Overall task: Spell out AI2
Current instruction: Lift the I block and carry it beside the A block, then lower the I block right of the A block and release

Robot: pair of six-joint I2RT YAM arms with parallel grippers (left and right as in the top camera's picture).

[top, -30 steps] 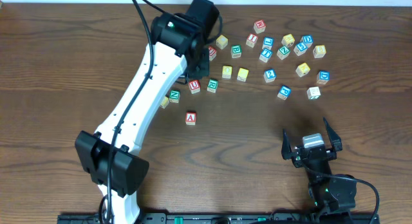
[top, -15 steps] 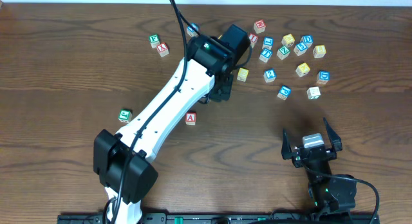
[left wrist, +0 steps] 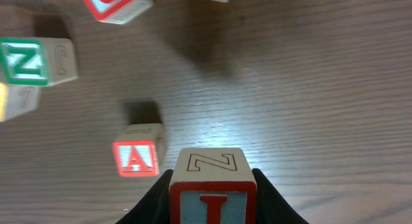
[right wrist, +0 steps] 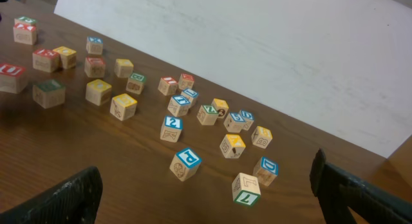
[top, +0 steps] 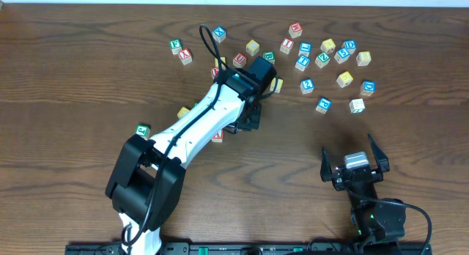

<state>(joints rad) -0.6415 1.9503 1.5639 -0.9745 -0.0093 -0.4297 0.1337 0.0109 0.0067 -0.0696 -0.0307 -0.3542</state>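
While the left gripper (left wrist: 212, 208) clamps the I block (left wrist: 208, 179), A block (left wrist: 136, 158) just beside; right gripper (top: 353, 161) spread, empty.

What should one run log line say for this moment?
left jaws: shut on I block | A block: on table | right jaws: open
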